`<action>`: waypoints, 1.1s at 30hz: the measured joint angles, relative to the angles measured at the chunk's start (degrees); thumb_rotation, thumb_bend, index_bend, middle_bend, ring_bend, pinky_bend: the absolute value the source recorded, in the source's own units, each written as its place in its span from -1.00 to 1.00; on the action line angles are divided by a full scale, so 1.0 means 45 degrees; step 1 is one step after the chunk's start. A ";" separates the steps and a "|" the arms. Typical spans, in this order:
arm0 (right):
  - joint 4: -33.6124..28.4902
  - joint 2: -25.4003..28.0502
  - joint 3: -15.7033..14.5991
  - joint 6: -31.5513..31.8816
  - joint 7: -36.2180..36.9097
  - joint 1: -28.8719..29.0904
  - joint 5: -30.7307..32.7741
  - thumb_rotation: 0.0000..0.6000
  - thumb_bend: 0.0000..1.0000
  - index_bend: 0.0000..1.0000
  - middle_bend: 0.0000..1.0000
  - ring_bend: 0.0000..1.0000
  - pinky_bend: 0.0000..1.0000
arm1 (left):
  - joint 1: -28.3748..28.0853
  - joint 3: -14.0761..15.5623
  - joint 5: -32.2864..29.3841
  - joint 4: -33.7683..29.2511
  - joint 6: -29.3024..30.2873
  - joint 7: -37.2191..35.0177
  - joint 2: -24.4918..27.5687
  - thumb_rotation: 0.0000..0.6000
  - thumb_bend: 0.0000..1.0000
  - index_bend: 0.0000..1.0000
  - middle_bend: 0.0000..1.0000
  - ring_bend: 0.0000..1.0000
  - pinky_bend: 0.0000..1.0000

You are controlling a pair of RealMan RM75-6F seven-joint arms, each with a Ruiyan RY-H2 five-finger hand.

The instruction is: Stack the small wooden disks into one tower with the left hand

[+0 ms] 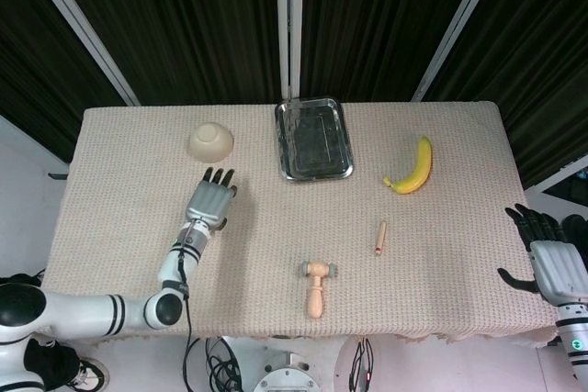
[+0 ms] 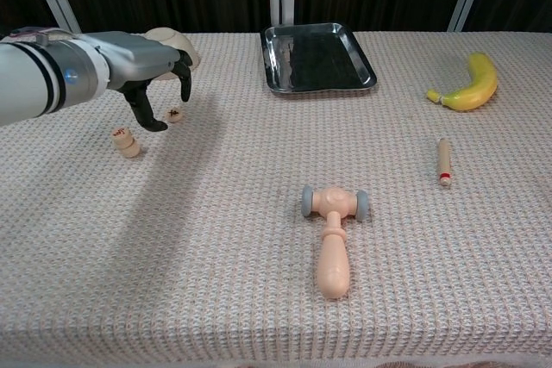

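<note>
In the chest view a short stack of small wooden disks [image 2: 126,141] stands at the left of the table, and a single wooden disk [image 2: 175,115] lies a little further back and to its right. My left hand [image 2: 153,71] hovers above that single disk, fingers curled downward and apart, holding nothing. In the head view the left hand [image 1: 210,199] covers both the stack and the single disk. My right hand [image 1: 549,254] hangs past the table's right front corner, fingers spread and empty.
An upturned cream bowl [image 2: 168,45] sits just behind my left hand. A metal tray [image 2: 317,58] lies at the back centre, a banana [image 2: 470,82] at the right. A wooden peg [image 2: 444,162] and a toy hammer [image 2: 333,236] lie nearer the front.
</note>
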 measured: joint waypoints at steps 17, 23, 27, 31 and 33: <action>0.0043 -0.0013 0.0008 -0.0099 -0.0053 0.0033 0.0071 1.00 -0.72 -1.00 -1.00 -1.00 -1.00 | -0.0536 -0.0233 -0.0986 0.1632 0.0633 0.0651 -0.1160 1.00 -0.49 -0.34 -0.99 -1.00 -1.00; 0.0078 -0.0001 0.0030 -0.0103 0.0006 0.0030 0.0116 1.00 -0.72 -1.00 -1.00 -1.00 -1.00 | -0.0395 -0.0210 -0.0608 0.2236 0.0351 0.0144 -0.1444 1.00 -0.49 -0.29 -0.98 -1.00 -1.00; 0.0101 0.0000 0.0037 -0.0133 0.0034 0.0040 0.0138 1.00 -0.72 -1.00 -1.00 -1.00 -1.00 | -0.0260 -0.0183 0.0093 0.2581 0.0148 -0.0467 -0.1629 1.00 -0.49 -0.24 -0.93 -1.00 -1.00; 0.0110 0.0008 0.0054 -0.0139 0.0046 0.0046 0.0167 1.00 -0.72 -1.00 -1.00 -1.00 -1.00 | -0.0094 -0.0172 0.0807 0.3009 -0.0144 -0.1187 -0.1819 1.00 -0.49 -0.23 -0.92 -1.00 -1.00; 0.0096 0.0015 0.0051 -0.0124 0.0044 0.0040 0.0149 1.00 -0.72 -1.00 -1.00 -1.00 -1.00 | -0.0025 -0.0180 0.1002 0.3281 -0.0329 -0.1423 -0.1926 1.00 -0.49 -0.23 -0.92 -1.00 -1.00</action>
